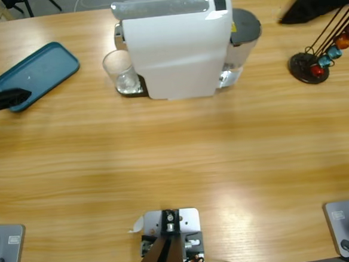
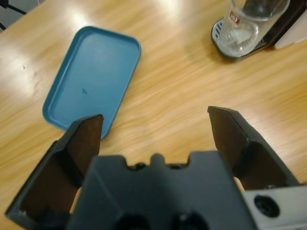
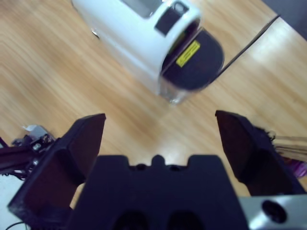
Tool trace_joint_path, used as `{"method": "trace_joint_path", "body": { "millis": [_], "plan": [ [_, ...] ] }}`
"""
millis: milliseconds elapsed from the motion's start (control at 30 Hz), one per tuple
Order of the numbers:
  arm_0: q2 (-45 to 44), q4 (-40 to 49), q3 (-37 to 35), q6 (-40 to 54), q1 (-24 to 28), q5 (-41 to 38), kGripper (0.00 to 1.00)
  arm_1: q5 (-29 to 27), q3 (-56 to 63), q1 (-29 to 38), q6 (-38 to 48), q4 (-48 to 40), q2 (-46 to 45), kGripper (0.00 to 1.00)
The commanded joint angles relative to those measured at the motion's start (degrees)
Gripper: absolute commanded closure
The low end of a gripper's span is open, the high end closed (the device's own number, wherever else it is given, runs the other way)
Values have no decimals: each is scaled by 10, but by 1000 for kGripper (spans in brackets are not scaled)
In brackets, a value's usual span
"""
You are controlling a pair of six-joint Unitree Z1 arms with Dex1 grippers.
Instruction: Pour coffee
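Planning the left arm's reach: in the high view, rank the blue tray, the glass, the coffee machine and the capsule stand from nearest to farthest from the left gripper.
1. Blue tray: at the table's left end, with the left gripper over its near edge.
2. Glass: on the machine's drip plate, left of its body.
3. Coffee machine: middle of the far side.
4. Capsule stand: far right end.

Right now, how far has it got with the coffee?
Done: an empty glass already stands on the drip tray of the white coffee machine. In hand: nothing; the left pincer is open by the blue tray, the right pincer open to the right of the machine. Left: coffee.
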Motion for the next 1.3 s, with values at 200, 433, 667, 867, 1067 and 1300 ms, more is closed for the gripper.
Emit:
{"method": "trace_joint_path", "body": {
  "millis": [200, 433, 667, 867, 1067, 1300],
  "plan": [
    [-121, -193, 142, -15, -44, -129, 50, 48, 398, 5, 12, -242, -328, 0],
    [-123, -195, 165, 0, -44, -144, 59, 70, 434, 5, 13, -287, -284, 0],
    [-129, -210, 179, 1, -45, -123, 50, 83, 450, 5, 13, -317, -245, 0],
    [-120, -226, 184, 26, -45, -124, 107, 83, 453, 5, 17, -323, -242, 0],
    [-51, -276, 181, 4, -58, -75, 86, 83, 454, 5, 17, -323, -244, 0],
    [-21, -295, 174, 128, -64, -68, 82, 83, 455, 5, 18, -323, -248, 0]
  ]
}}
